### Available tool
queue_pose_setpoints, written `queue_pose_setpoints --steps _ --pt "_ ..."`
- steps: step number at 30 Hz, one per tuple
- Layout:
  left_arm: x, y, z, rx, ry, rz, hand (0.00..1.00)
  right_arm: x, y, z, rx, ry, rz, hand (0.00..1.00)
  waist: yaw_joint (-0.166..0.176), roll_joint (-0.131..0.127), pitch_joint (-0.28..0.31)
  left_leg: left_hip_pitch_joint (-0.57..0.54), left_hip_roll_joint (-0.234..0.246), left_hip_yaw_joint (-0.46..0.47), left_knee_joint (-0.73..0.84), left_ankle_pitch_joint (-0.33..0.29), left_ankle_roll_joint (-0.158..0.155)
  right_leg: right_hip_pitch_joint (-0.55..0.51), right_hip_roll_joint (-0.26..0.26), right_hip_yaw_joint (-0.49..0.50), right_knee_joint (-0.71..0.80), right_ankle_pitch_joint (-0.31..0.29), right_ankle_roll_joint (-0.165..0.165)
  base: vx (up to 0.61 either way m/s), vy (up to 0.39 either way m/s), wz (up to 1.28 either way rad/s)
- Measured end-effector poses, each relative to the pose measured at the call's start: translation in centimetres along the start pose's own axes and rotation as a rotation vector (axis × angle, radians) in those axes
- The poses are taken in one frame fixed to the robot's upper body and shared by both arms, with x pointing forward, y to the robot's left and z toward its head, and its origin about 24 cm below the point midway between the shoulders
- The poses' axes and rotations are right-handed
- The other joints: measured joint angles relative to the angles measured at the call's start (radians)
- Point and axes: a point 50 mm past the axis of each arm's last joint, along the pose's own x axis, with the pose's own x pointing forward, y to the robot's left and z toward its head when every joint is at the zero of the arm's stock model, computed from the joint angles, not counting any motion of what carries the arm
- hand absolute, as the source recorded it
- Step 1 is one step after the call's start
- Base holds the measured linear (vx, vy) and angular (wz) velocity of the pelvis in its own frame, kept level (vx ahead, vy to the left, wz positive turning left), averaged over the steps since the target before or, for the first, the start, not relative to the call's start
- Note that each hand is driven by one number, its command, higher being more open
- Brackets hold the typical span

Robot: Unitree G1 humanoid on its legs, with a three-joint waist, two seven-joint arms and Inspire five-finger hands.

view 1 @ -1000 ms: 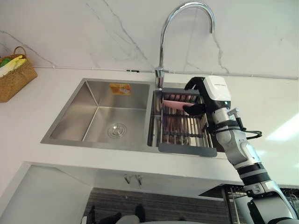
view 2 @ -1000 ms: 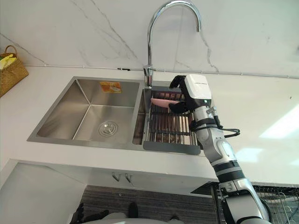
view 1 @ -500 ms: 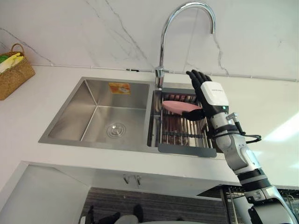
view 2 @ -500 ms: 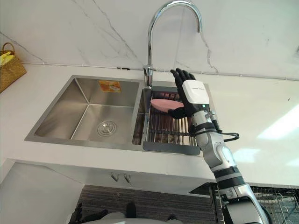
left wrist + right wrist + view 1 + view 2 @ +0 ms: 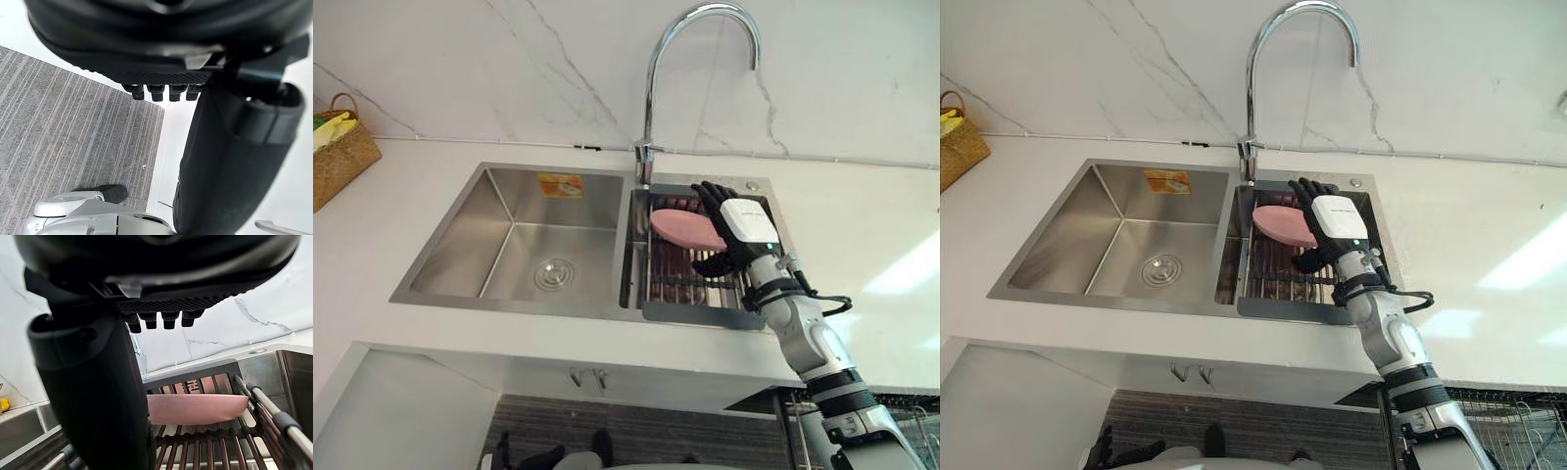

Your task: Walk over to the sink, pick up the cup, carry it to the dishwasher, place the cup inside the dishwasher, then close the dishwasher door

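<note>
The right hand [image 5: 742, 229] hangs over the right basin of the sink [image 5: 509, 245], above a dish rack [image 5: 690, 311] set into that basin. Its fingers [image 5: 709, 193] are stretched out straight, pointing toward the wall. The thumb [image 5: 711, 264] sticks out sideways on the palm side. The hand is wide open and has hold of nothing.

The cup [image 5: 683, 228], pink, lies on its side on the bars of the rack. It is just beside the palm, in the space bounded by the fingers and the thumb. The right wrist view shows it [image 5: 195, 409] past the thumb, with a gap between it and the fingers. Whether the palm touches it I cannot tell.

The faucet [image 5: 651, 88] rises just beyond the fingertips, on the cup's side of the hand. The white counter [image 5: 862, 245] spreads out behind the back of the hand. A woven basket [image 5: 337, 147] stands far off, past the other basin.

The left hand [image 5: 146, 54] hangs over a grey striped floor [image 5: 58, 127], fingers relaxed and holding nothing.
</note>
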Motion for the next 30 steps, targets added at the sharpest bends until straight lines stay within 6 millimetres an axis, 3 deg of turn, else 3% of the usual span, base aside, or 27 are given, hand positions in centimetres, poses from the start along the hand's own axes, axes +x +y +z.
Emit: queue_pose_setpoints --steps 7,13,14,23,30 --pt "0.0 0.0 0.0 0.003 0.003 0.0 1.0 0.0 1.4 0.4 0.007 0.008 0.011 1.0 0.0 0.0 0.0 0.005 0.0 0.0 0.0 -0.001 -0.001 0.006 0.0 -0.001 0.0 -0.001 -0.001 0.0 0.0 0.0" --pt "0.1 0.0 0.1 0.004 0.005 -0.001 1.0 -0.3 2.7 -0.4 0.014 0.083 0.004 1.0 0.006 0.0 0.0 0.005 -0.001 -0.002 0.0 -0.001 0.0 0.007 -0.001 -0.003 0.0 -0.002 -0.001 0.0 0.0 0.0" --pt "0.1 0.0 0.1 0.004 0.005 -0.002 1.0 -0.3 2.9 -0.7 0.008 0.101 -0.001 0.0 0.008 0.0 0.0 0.005 -0.001 -0.003 0.0 -0.001 0.0 0.007 -0.001 -0.005 0.0 -0.002 0.0 0.0 0.0 0.0" --pt "0.2 -0.1 0.2 0.011 0.002 -0.006 1.0 0.4 3.4 -1.9 -0.102 0.157 -0.041 0.0 0.015 0.001 0.0 0.004 -0.003 -0.015 0.0 0.0 0.0 0.012 -0.001 -0.021 -0.001 -0.003 0.0 0.0 0.001 0.03" --pt "0.2 -0.1 0.3 0.012 0.001 -0.008 1.0 2.2 1.6 -1.3 -0.152 0.124 -0.164 0.0 0.023 0.001 0.0 0.002 -0.006 -0.026 0.0 0.002 0.002 0.016 -0.003 -0.032 -0.001 -0.004 0.001 0.01 0.013 0.05"
